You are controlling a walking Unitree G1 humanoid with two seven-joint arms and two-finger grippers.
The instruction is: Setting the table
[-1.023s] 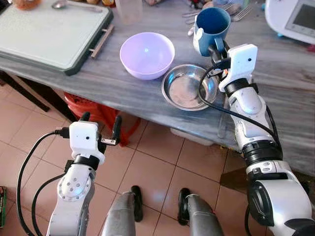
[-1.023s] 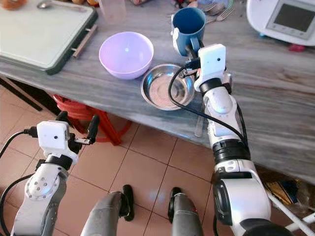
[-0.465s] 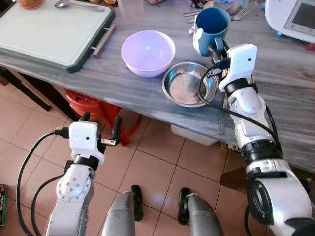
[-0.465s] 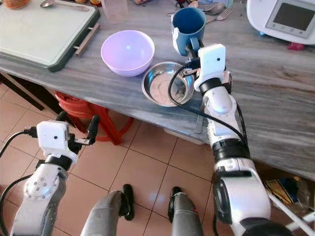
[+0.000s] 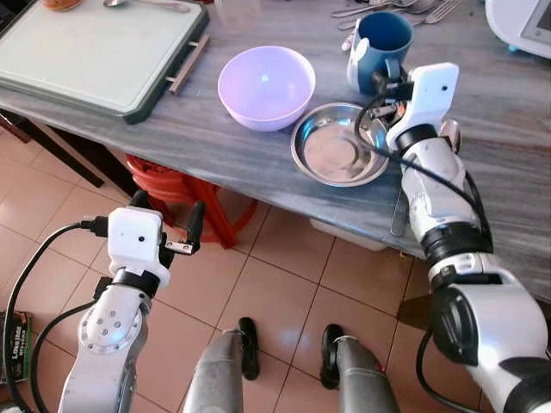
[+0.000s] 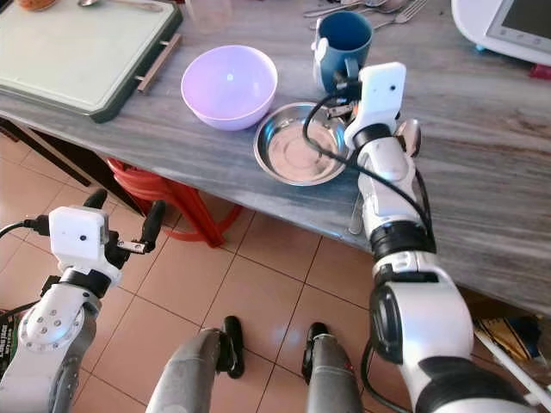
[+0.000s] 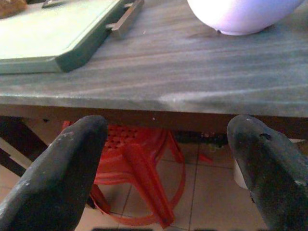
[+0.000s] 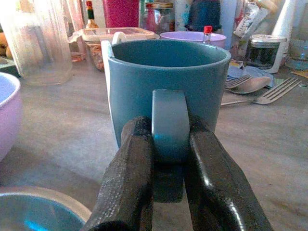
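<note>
Bare grey tabletop [image 5: 250, 146] lies between the green tray [image 5: 95, 52] and the lavender bowl [image 5: 265, 86], and again to the right of the right arm. The steel bowl [image 5: 334, 155] sits just beside the lavender bowl and the blue mug [image 5: 379, 43]. Forks and spoons [image 6: 379, 9] crowd behind. A red stool [image 7: 139, 168] stands under the edge.

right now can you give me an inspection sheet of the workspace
surface: grey wood-grain table, dishes near its front edge
job's things: blue mug upright; lilac bowl and steel bowl side by side
clutter: green tray, forks and spoons, white appliance
grippers: right gripper shut on the mug's handle; left gripper open in front of the table edge
cables: black cable loops over the steel bowl
surroundings: tiled floor, red stool under the table
</note>
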